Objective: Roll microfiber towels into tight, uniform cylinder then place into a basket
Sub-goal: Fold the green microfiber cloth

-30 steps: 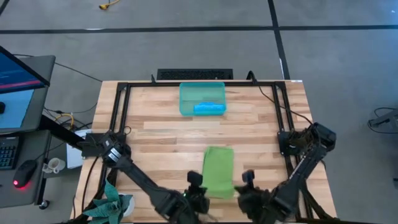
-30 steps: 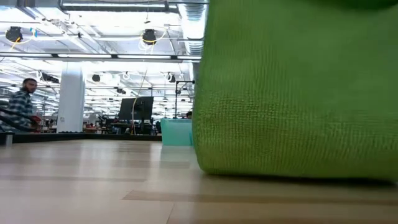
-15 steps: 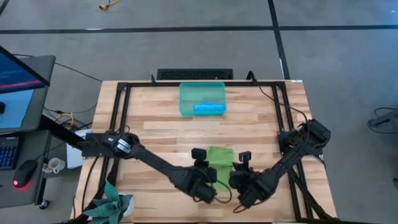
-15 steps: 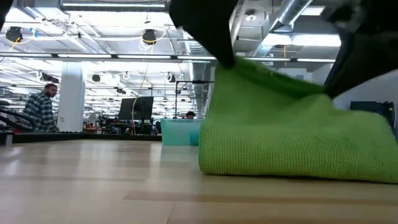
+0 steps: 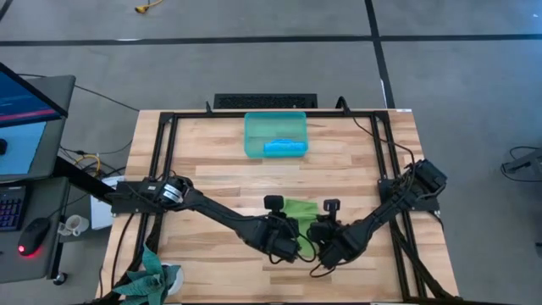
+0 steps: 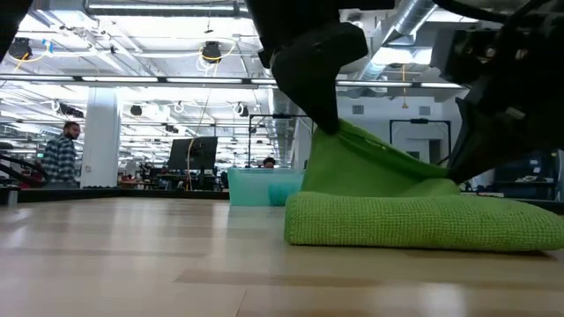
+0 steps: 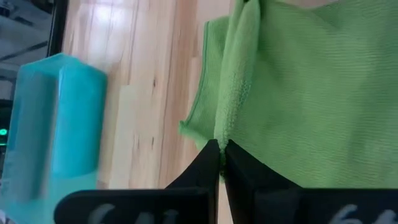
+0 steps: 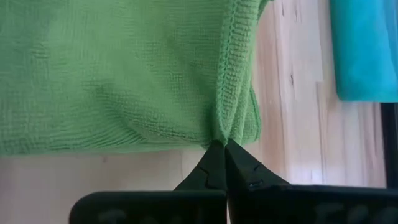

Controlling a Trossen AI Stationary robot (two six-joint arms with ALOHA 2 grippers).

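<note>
Lime green microfiber towel (image 5: pixel 298 209) lies folded on the pale wood-plank worktop (image 5: pixel 220 186), its near edge lifted and pinched on either side by the left tool (image 7: pixel 221 151) and right tool (image 8: pixel 221 144). At the far edge sits the translucent teal plastic basket (image 5: pixel 258 134) holding a rolled sky blue towel (image 5: pixel 284 147). Beyond, a person in a plaid shirt (image 6: pixel 60 157) stands in the bright open workshop.
</note>
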